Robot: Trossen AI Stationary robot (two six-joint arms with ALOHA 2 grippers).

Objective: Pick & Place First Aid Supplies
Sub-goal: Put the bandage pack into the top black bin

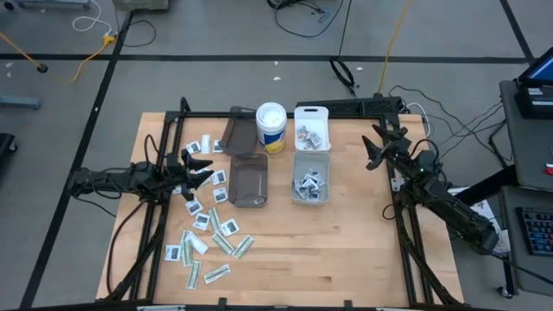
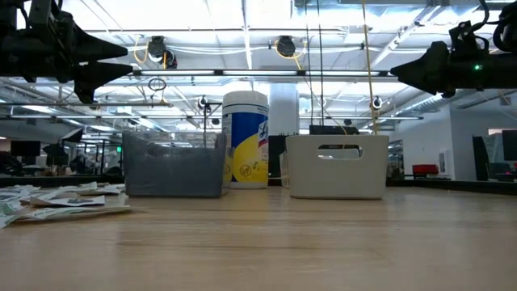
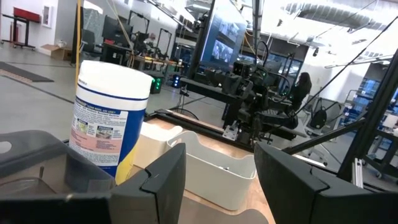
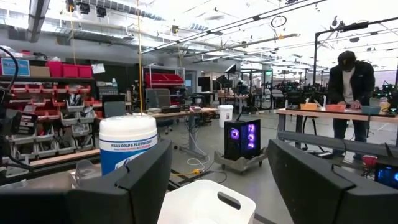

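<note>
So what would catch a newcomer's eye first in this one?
Probably the scatter of small first aid packets over the table's front-left part. Next, the white and yellow wipes canister standing at the back between a smoky bin and a white bin holding packets. The left end effector hangs open over the scatter.
</note>
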